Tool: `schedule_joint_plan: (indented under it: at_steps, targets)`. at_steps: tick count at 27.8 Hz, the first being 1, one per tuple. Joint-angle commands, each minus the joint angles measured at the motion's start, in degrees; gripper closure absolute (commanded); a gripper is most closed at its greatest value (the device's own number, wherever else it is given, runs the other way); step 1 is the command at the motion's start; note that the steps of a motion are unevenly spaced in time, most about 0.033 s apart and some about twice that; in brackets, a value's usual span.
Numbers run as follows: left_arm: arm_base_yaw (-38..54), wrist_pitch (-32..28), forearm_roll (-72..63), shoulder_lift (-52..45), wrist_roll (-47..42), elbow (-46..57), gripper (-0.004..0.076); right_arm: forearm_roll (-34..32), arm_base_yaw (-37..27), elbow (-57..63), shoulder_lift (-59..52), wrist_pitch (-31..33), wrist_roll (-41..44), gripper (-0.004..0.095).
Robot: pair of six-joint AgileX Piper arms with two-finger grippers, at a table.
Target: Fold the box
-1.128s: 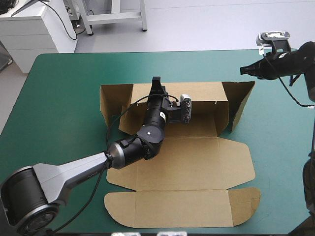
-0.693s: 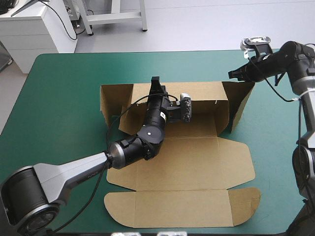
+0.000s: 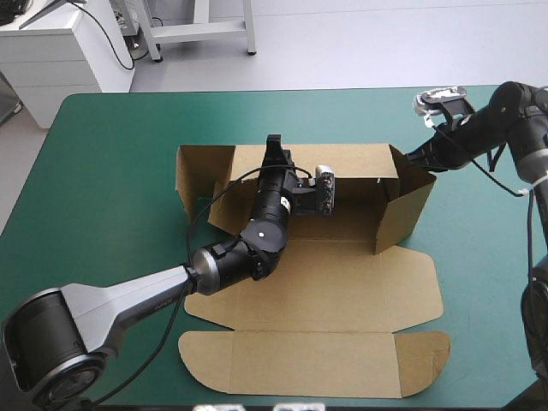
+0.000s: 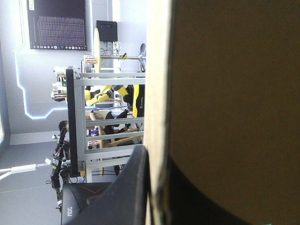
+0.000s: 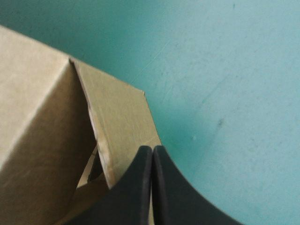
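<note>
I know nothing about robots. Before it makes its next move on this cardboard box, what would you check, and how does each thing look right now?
1. Left gripper shut on the back wall: ok, board between its fingers.
2. Back wall upright on the box: ok.
3. Right gripper shut, tip at the right flap: ok.
4. Right flap square to the back wall: cannot tell; it stands turned forward.
5. Left flap turned forward: not ok, it is in line with the back wall.
6. Front panels lying flat: ok.
</note>
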Motion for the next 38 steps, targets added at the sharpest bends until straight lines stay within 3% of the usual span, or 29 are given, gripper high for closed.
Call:
schedule_joint_plan:
  at_steps: [1,6,10,17,20,23,27,31,34,38]
  targets:
    - [-0.5,-0.3,1.4,-1.7,-1.1,-1.4,0.0731,2.5,-0.1,3.3,-4.9,0.0,-2.2,0.0927]
    - [-0.5,-0.3,1.4,-1.1,-1.1,-1.4,0.0731,10.7,-0.1,13.0,-10.4,-6.9,-6.2,0.0927]
    - [-0.5,-0.3,1.5,-1.1,-1.1,-1.4,0.0731,13.8,-0.1,23.8,-17.2,-17.9,-9.1,0.0928]
    - [-0.5,-0.3,1.6,-1.1,-1.1,-1.4,0.0731,27.9,-0.1,37.9,-22.6,-33.3,-21.0,0.0927]
    - [-0.5,-0.3,1.6,-1.1,-1.1,-1.4,0.0731,30.4,-0.1,40.6,-22.6,-33.0,-25.8,0.0926]
    - [-0.5,-0.1,1.6,-1.1,-1.1,-1.4,0.0731,28.6,-0.1,41.3,-22.6,-30.9,-28.0,0.0869]
    - [-0.5,-0.3,1.6,-1.1,-1.1,-1.4,0.0731,27.6,-0.1,41.2,-23.6,-30.9,-28.6,0.0659]
    - [-0.5,-0.3,1.6,-1.1,0.0,-1.4,0.0731,27.5,-0.1,41.2,-23.7,-28.7,-35.1,0.0461]
    - [-0.5,-0.3,1.6,-1.1,0.4,-1.4,0.0731,27.8,-0.1,41.2,-23.7,-27.7,-40.3,0.0415]
    - [-0.5,-0.2,1.6,-1.1,0.4,-1.4,0.0731,30.3,-0.1,41.2,-22.8,-31.2,-41.8,0.0412]
